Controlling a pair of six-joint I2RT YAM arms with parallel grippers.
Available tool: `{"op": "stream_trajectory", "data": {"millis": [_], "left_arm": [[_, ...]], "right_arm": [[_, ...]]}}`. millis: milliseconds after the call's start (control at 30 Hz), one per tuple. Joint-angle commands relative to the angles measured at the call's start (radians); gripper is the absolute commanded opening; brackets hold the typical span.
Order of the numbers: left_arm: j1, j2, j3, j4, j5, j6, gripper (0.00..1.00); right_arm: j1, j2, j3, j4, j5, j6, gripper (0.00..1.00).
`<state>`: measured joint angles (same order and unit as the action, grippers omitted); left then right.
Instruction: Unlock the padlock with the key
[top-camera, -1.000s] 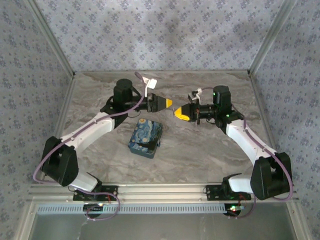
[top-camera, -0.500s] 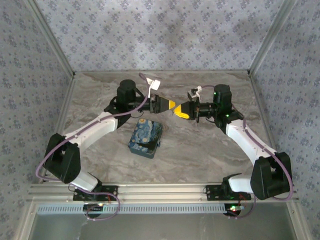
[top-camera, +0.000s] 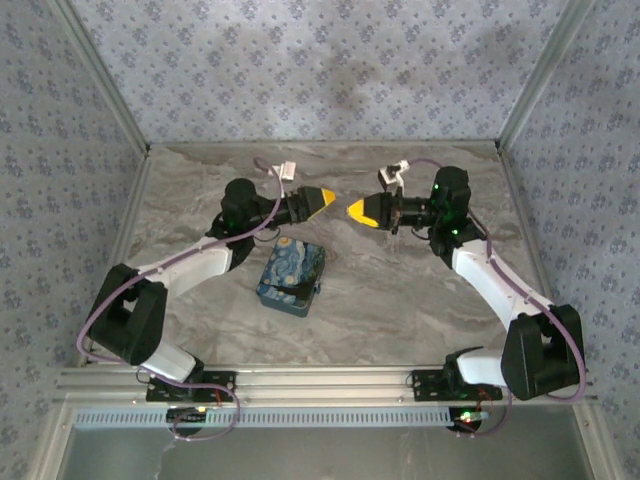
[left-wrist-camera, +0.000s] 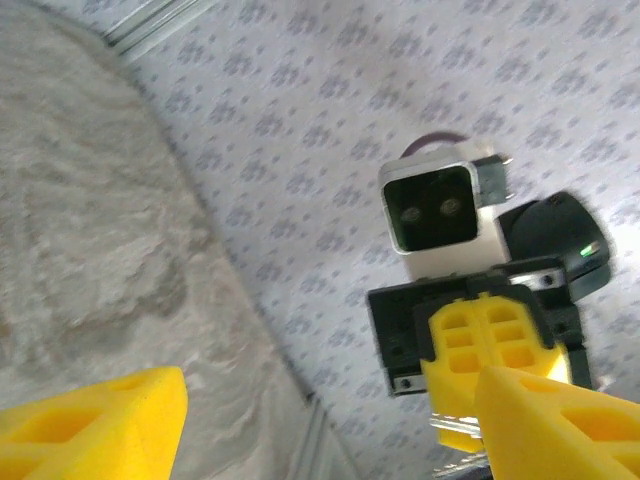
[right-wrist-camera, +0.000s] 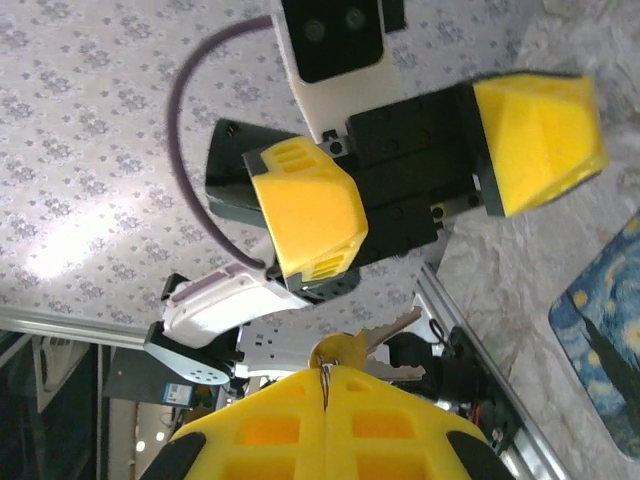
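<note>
My right gripper (top-camera: 356, 211) is shut on the ring of a small bunch of keys (right-wrist-camera: 345, 350), which stick out past its yellow fingertips toward the left arm. In the right wrist view its jaws (right-wrist-camera: 325, 372) are pressed together. My left gripper (top-camera: 325, 201) faces it tip to tip over the back middle of the table, a small gap apart. It is open, its yellow fingers (right-wrist-camera: 305, 215) spread wide with nothing between them. From the left wrist, the right gripper (left-wrist-camera: 490, 345) shows off to the right, partly behind the left gripper's right finger. The padlock is out of view.
A blue tin with a starry-night print (top-camera: 291, 276) lies on the marble table (top-camera: 400, 300) in front of the left gripper, closed; it also shows as the tin (right-wrist-camera: 600, 320) at the right edge of the right wrist view. Patterned walls (top-camera: 320, 70) enclose the back and sides.
The two grippers were almost touching half a second ago. The left gripper has drawn back to the left and opened wider; the right gripper has shifted slightly back, keys still in it.
</note>
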<state>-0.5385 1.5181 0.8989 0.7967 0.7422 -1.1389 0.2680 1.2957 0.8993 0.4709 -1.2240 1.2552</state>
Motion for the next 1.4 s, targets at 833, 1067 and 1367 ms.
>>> {"op": "stream_trajectory", "data": {"millis": [833,1067,1367], "left_arm": [[-0.082,0.080,0.058,0.492,-0.049,-0.304,0.75],[-0.098,0.088,0.069,0.513,-0.030,-0.315,0.65],[-0.104,0.090,0.057,0.543,-0.032,-0.335,0.44]], "right_arm": [[0.057,0.051,-0.040,0.511,0.066,0.250,0.00],[0.061,0.051,-0.050,0.555,0.076,0.265,0.00],[0.016,0.074,-0.097,0.659,0.106,0.318,0.00]]}}
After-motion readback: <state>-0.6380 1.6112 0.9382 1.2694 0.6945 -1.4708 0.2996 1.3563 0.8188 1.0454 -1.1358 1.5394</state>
